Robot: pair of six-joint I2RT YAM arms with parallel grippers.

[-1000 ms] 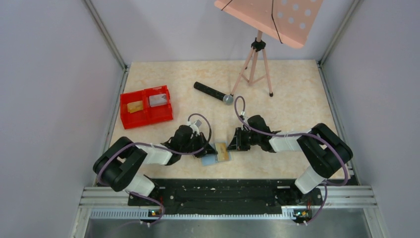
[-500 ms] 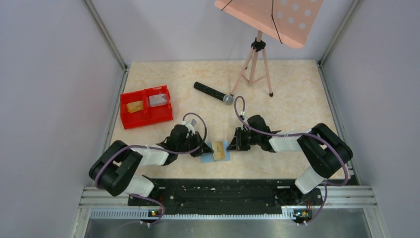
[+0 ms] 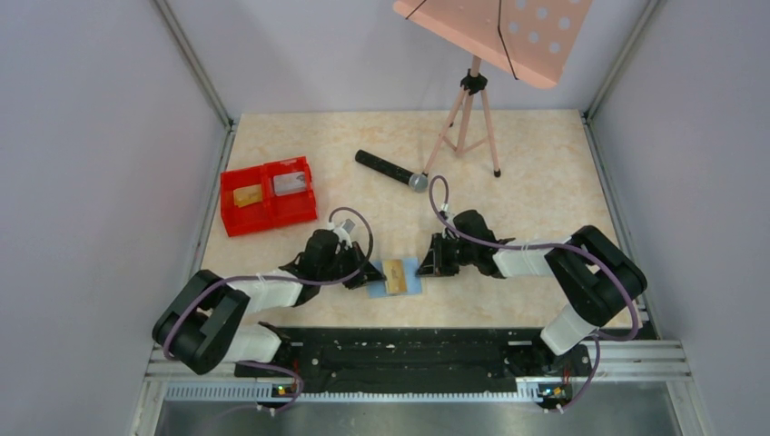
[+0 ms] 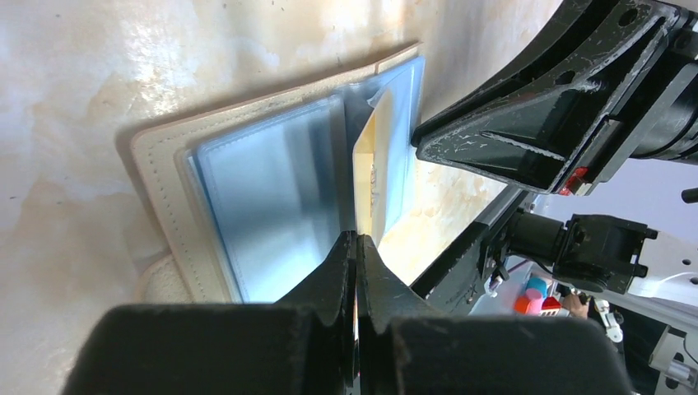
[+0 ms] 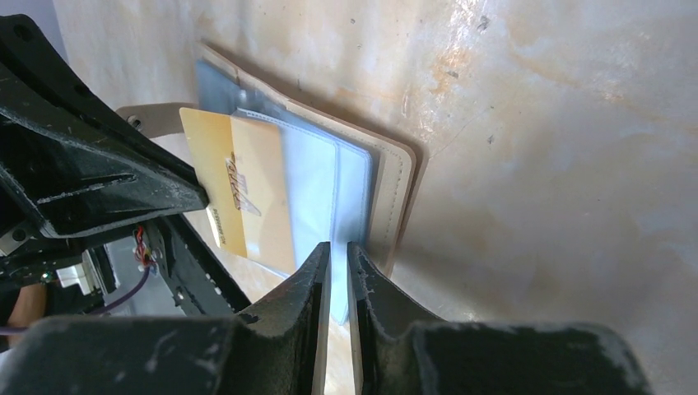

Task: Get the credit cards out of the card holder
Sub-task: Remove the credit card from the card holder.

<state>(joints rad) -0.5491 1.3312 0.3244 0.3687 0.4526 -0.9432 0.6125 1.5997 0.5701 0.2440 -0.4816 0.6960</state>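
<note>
Clamps left gripper (image 4: 355,247) shut on a gold credit card (image 4: 374,177), edge-on; nips right gripper (image 5: 338,259) narrowly onto the open card holder (image 5: 387,189), flat near the table's (image 3: 545,163) front edge. Looks mid-extraction; next calls for a straight pull clear of it.

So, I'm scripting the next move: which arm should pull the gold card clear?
Left. The left tool is shut on the card, already partly out, and the red tray is on its side. The right tool holds the wallet.
</note>
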